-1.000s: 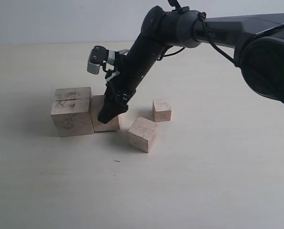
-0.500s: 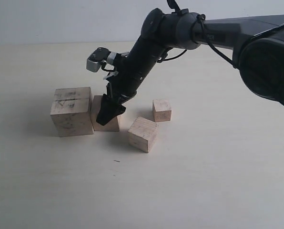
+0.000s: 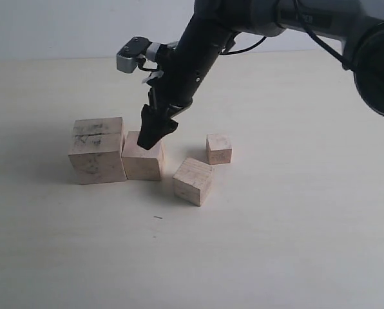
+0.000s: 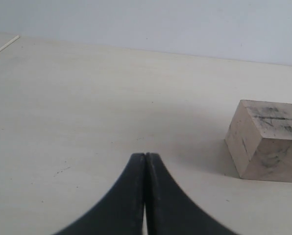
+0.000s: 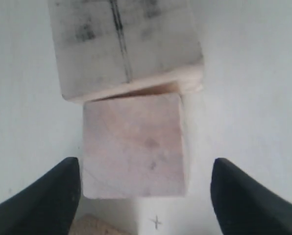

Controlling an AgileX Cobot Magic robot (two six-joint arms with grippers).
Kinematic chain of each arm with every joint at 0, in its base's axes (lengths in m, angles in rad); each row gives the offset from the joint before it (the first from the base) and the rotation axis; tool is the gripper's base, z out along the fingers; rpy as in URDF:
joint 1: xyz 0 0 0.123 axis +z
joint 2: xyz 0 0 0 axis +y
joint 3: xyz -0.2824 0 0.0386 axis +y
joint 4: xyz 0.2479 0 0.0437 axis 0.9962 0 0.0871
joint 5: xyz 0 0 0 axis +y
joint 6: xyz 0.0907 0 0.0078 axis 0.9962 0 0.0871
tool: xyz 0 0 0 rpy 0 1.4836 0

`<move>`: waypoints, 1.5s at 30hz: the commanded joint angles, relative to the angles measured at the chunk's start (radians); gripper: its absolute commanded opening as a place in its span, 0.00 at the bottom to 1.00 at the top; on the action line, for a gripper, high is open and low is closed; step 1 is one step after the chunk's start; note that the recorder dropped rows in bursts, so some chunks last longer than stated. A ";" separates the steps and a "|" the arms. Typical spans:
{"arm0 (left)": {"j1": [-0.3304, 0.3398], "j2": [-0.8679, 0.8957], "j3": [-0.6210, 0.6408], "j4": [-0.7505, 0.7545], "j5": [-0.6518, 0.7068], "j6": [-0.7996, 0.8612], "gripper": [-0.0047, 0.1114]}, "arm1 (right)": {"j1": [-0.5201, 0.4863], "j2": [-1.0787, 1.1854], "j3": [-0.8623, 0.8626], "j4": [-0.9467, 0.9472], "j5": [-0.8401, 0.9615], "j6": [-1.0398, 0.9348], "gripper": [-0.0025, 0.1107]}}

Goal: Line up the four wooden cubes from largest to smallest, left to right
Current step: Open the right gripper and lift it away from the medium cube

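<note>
Table (image 3: pixel 295 244): pale and plain, with all four blocks laid out on it in the left-middle part of the exterior view.
Largest cube (image 3: pixel 97 154): found furthest left, with dark scuffs smeared over its top. It's also caught in the left wrist view.
Second cube (image 3: pixel 142 162): parked right up against the big one's right side, faces touching.
Third cube (image 3: pixel 193 181): set lower and further right, turned at an angle, clear of the others.
Smallest cube (image 3: pixel 219 149): placed right of the second, just above the third in frame, touching nothing.
Right gripper (image 3: pixel 151 136): held just over the second cube with its jaws spread wide. Gaps can be seen on both sides, so nothing is gripped.
Left gripper (image 4: pixel 145 157): fingers pressed flat together with nothing pinched between them, and bare table seen beyond.
</note>
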 commanded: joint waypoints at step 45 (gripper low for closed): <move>-0.009 -0.007 0.000 0.006 -0.012 0.000 0.04 | 0.001 0.038 -0.002 -0.068 0.025 0.211 0.08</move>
